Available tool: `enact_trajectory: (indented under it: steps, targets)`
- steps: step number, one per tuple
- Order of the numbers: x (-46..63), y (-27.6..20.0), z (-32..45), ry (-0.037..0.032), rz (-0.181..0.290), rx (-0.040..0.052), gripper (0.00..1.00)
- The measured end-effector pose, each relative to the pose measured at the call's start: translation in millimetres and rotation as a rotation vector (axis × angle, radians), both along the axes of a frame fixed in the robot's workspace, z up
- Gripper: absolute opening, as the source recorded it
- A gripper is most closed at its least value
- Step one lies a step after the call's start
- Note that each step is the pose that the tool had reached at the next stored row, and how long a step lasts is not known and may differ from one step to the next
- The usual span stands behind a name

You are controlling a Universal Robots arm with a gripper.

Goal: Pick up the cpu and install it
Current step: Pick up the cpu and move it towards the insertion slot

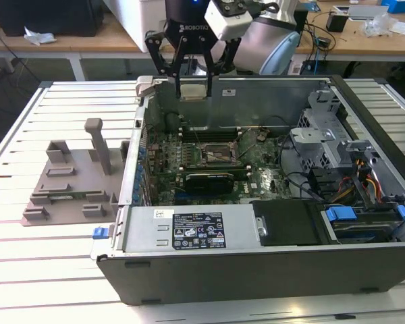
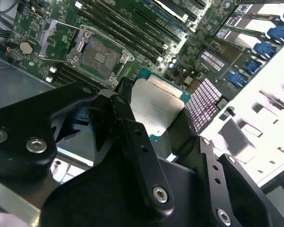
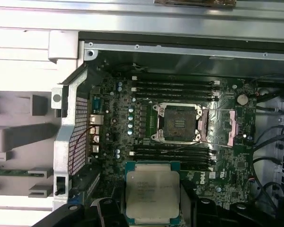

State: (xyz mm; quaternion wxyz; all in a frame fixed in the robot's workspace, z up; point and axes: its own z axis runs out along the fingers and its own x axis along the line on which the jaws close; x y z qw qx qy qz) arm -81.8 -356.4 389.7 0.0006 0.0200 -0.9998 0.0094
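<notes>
Fingers (image 2: 132,137) of the tool (image 2: 156,118) partly hide the cpu (image 2: 156,104) in the second wrist view.

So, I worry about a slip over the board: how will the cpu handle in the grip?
The cpu looks stiff and flat, so it probably won't flex. Its smooth metal lid, pinched at the edges by the jaws, may be slippery. Being thin, likely light.

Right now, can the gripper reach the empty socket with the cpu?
Probably yes. The gripper holds the cpu above the open computer case, and the socket lies uncovered with nothing over it.
</notes>
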Motion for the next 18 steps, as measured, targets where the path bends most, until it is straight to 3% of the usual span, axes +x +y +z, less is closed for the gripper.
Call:
enact_trajectory:
  steps: [10,18]
  targets:
    - [23.2,9.7,-25.7,0.0024,0.000,-0.0022,0.54]
    - [33.8,14.4,-42.4,0.0030,0.000,-0.0034,0.54]
